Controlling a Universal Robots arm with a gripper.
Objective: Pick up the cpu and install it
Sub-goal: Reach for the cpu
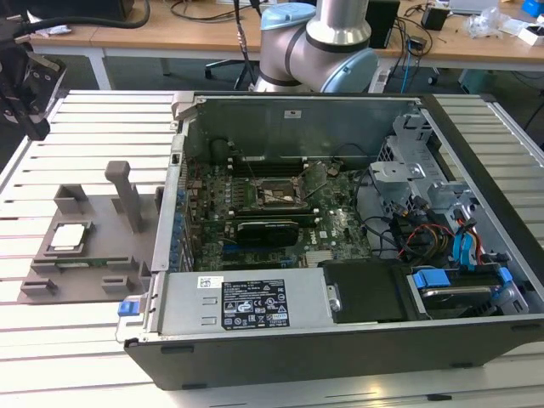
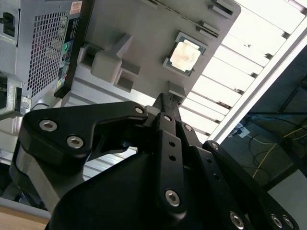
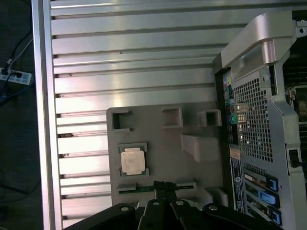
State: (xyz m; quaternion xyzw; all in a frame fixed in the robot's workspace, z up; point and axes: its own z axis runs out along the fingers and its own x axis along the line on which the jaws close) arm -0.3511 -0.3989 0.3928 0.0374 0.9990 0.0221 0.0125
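Observation:
The cpu (image 1: pixel 68 236) is a small square chip with a silvery top. It lies flat in a recess of the grey fixture plate (image 1: pixel 93 212) on the slatted table, at the exterior view's left, beside the open computer case. Both wrist views show the cpu (image 2: pixel 184 53) (image 3: pixel 132 160) from above. My gripper (image 1: pixel 36 127) hangs high over the table's far left corner, well apart from the chip. Its black fingers (image 2: pixel 164 103) (image 3: pixel 163 186) meet at the tips with nothing between them. The motherboard's black socket frame (image 1: pixel 274 195) sits inside the case.
The open computer case (image 1: pixel 340 348) takes up the table's middle and right. A long black expansion card (image 1: pixel 268 229) lies just in front of the socket. Grey posts and blocks (image 1: pixel 127 194) stand on the fixture plate. The case's rear panel (image 3: pixel 254 120) borders the fixture.

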